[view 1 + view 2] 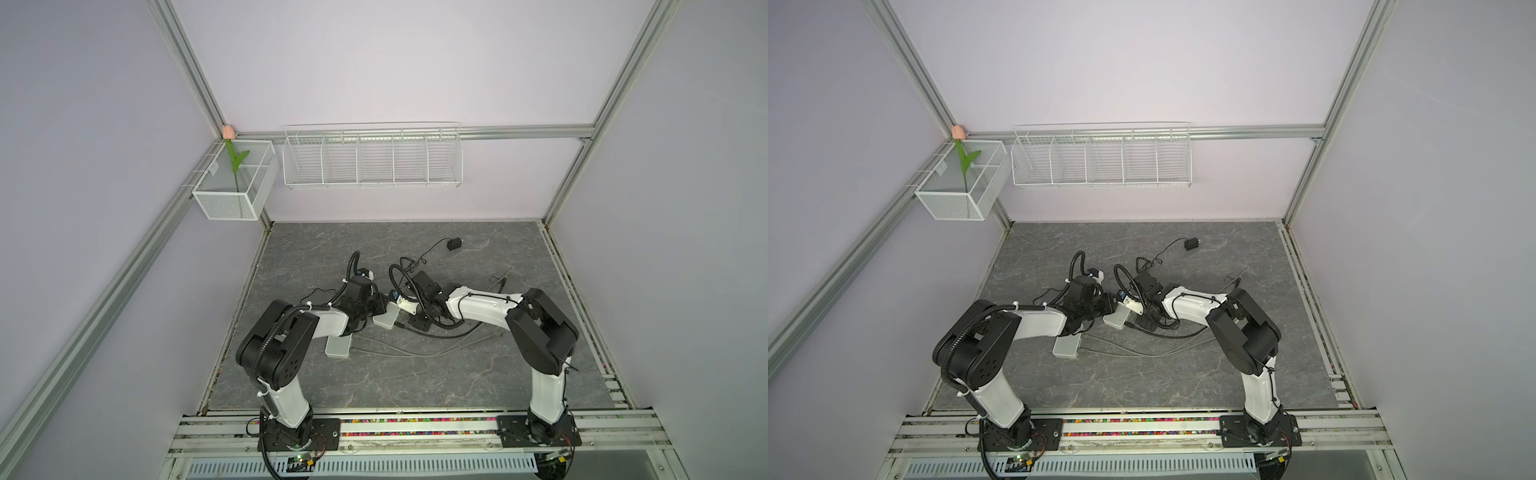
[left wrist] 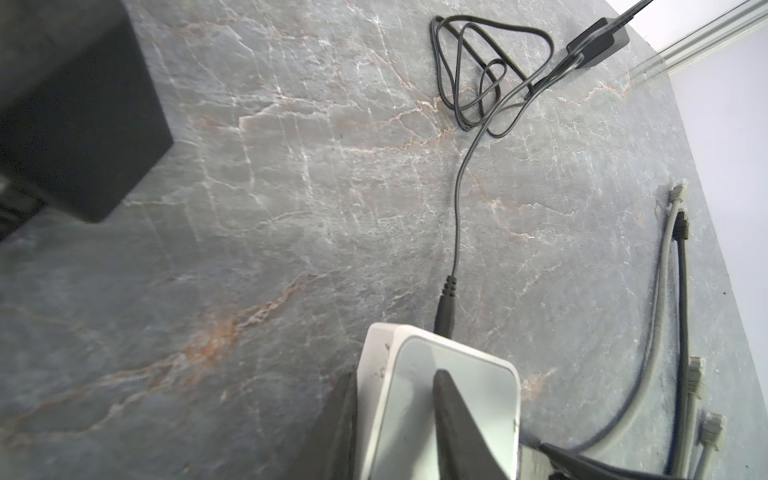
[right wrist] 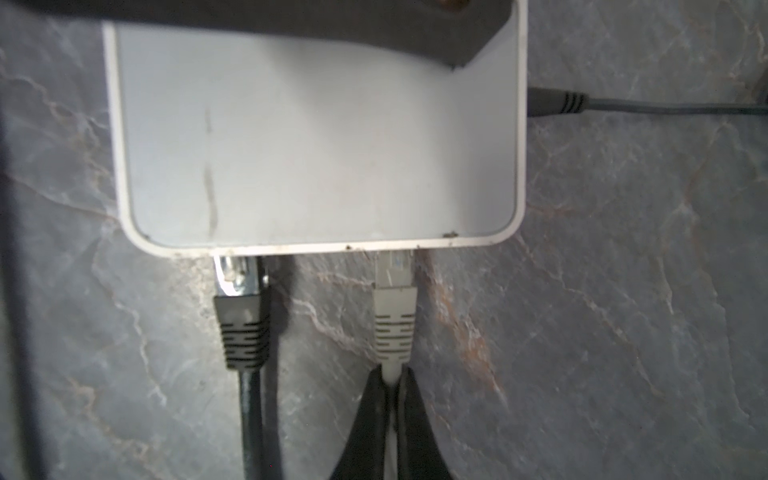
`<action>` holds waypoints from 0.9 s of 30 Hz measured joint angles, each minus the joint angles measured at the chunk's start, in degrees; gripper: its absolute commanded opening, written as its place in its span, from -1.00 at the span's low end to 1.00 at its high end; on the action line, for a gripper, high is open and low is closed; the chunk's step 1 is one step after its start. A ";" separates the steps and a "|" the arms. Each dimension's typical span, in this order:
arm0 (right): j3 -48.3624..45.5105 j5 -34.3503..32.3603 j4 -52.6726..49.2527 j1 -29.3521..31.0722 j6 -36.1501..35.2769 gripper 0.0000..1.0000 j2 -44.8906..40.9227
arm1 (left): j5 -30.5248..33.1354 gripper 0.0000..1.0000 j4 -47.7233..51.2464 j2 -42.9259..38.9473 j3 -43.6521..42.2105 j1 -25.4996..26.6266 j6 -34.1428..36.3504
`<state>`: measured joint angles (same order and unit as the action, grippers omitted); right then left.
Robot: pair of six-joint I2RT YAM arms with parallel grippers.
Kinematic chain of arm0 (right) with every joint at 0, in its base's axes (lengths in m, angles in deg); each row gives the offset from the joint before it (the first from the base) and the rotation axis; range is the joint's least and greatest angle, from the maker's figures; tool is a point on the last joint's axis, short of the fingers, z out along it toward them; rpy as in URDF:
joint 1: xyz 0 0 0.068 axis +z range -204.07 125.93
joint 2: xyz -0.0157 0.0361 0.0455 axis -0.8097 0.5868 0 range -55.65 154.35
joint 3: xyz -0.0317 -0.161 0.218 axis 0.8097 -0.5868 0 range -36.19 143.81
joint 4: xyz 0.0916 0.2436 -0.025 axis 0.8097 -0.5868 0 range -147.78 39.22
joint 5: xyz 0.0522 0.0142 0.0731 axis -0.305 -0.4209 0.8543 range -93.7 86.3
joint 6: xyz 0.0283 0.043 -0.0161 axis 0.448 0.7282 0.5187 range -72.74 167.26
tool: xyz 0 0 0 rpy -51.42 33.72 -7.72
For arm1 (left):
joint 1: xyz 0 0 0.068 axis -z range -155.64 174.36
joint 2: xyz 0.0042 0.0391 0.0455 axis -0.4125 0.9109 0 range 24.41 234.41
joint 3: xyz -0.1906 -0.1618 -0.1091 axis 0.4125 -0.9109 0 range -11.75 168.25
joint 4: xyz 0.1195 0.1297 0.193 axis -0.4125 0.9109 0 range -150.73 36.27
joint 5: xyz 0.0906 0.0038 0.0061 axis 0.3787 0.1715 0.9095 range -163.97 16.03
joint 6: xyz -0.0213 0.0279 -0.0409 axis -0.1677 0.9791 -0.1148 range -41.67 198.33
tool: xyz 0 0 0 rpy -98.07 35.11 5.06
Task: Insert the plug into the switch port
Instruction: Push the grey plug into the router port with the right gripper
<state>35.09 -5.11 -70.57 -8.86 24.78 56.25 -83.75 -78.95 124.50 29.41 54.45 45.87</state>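
on the grey marbled table (image 1: 415, 374) lay the white rectangular plastic switch (image 3: 316, 145), the left claw (image 2: 395, 382) clamped across it. the right claw (image 3: 392, 386) pinched the pale grey cable (image 3: 391, 370) just behind the pale grey ribbed plug (image 3: 394, 316), whose tip met the switch's edge; a black ribbed plug (image 3: 241, 328) sat beside it, apart.

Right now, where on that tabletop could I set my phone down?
Bare: the near strip of tabletop, between arm bases and loose cables; its far-left corner. Crowded: the middle, where the left end effector holds the network switch and the right end effector pinches a grey Ethernet cable.
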 measured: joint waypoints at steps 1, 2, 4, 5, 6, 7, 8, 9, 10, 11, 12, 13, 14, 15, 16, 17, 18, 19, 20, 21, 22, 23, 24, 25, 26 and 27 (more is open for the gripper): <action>0.22 0.11 -0.33 -0.02 0.00 -0.87 0.11 | 0.09 -0.44 -0.02 0.00 0.00 0.02 0.00; 0.50 0.20 -0.63 -0.07 -0.02 -0.87 0.28 | 0.26 -0.44 -0.15 0.00 -0.04 0.11 0.02; 1.22 0.35 -1.53 -0.13 -0.02 -0.86 0.66 | 0.68 -0.44 -0.48 0.00 -0.22 0.31 0.02; 1.53 0.39 -1.90 -0.15 -0.04 -0.87 0.76 | 0.87 -0.44 -0.59 0.00 -0.26 0.35 0.04; 1.90 0.48 -2.32 -0.20 -0.07 -0.86 0.98 | 1.03 -0.45 -0.63 0.00 -0.26 0.42 0.09; 2.14 0.61 -2.62 -0.24 -0.09 -0.87 1.09 | 1.07 -0.45 -0.63 -0.02 -0.26 0.44 0.13; 2.56 0.66 -3.13 -0.31 -0.11 -0.86 1.29 | 1.22 -0.45 -0.68 -0.02 -0.26 0.46 0.15; 2.89 0.72 -3.56 -0.35 -0.17 -0.86 1.44 | 1.38 -0.45 -0.68 -0.04 -0.28 0.52 0.15; 3.06 0.74 -3.76 -0.37 -0.22 -0.87 1.53 | 1.49 -0.45 -0.70 -0.07 -0.31 0.55 0.15; 3.10 0.79 -3.89 -0.42 -0.24 -0.87 1.55 | 1.62 -0.45 -0.72 -0.13 -0.33 0.59 0.17; 3.19 0.81 -3.98 -0.46 -0.24 -0.87 1.57 | 1.88 -0.45 -0.72 -0.22 -0.42 0.63 0.15; 3.19 0.81 -3.98 -0.50 -0.24 -0.87 1.57 | 2.10 -0.45 -0.79 -0.35 -0.57 0.70 0.15; 3.19 0.79 -3.96 -0.52 -0.26 -0.87 1.57 | 2.29 -0.45 -0.72 -0.57 -0.74 0.72 0.13; 3.19 0.79 -3.93 -0.55 -0.31 -0.87 1.57 | 2.29 -0.45 -0.61 -0.83 -0.94 0.72 0.09; 3.19 0.79 -3.89 -0.57 -0.46 -0.87 1.57 | 2.32 -0.45 -0.33 -1.05 -1.05 0.72 0.07; 3.19 0.74 -3.85 -0.59 -0.55 -0.85 1.57 | 2.32 -0.45 0.02 -1.27 -1.09 0.72 -0.02; 3.19 0.63 -3.74 -0.59 -0.74 -0.81 1.57 | 2.34 -0.45 0.33 -1.49 -1.09 0.72 -0.07; 3.19 0.55 -3.61 -0.61 -0.94 -0.80 1.57 | 2.36 -0.45 0.66 -1.66 -1.11 0.72 -0.09; 3.19 0.37 -3.48 -0.63 -1.16 -0.80 1.60 | 2.45 -0.45 1.09 -1.90 -1.11 0.72 -0.13; 3.19 0.17 -3.37 -0.63 -1.49 -0.80 1.60 | 2.49 -0.45 1.51 -2.08 -1.11 0.72 -0.15; 3.19 0.09 -3.28 -0.63 -1.64 -0.80 1.62 | 2.49 -0.45 1.70 -2.16 -1.11 0.72 -0.26; 3.19 -0.11 -3.13 -0.63 -1.92 -0.80 1.64 | 2.49 -0.45 1.84 -2.23 -1.11 0.72 -0.37; 3.21 -0.26 -3.06 -0.66 -2.14 -0.80 1.68 | 2.47 -0.45 1.81 -2.27 -1.20 0.72 -0.52; 3.37 -0.31 -3.06 -0.70 -2.38 -0.80 1.79 | 2.47 -0.45 1.77 -2.29 -1.29 0.72 -0.66; 3.67 -0.37 -3.08 -0.79 -2.69 -0.80 2.01 | 2.47 -0.45 1.79 -2.40 -1.36 0.72 -0.90; 4.07 -0.48 -3.10 -0.90 -2.91 -0.80 2.27 | 2.54 -0.44 1.81 -2.51 -1.44 0.72 -1.01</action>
<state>39.16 -5.59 -73.67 -9.75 21.88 58.52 -81.21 -77.13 121.99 27.97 55.17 44.86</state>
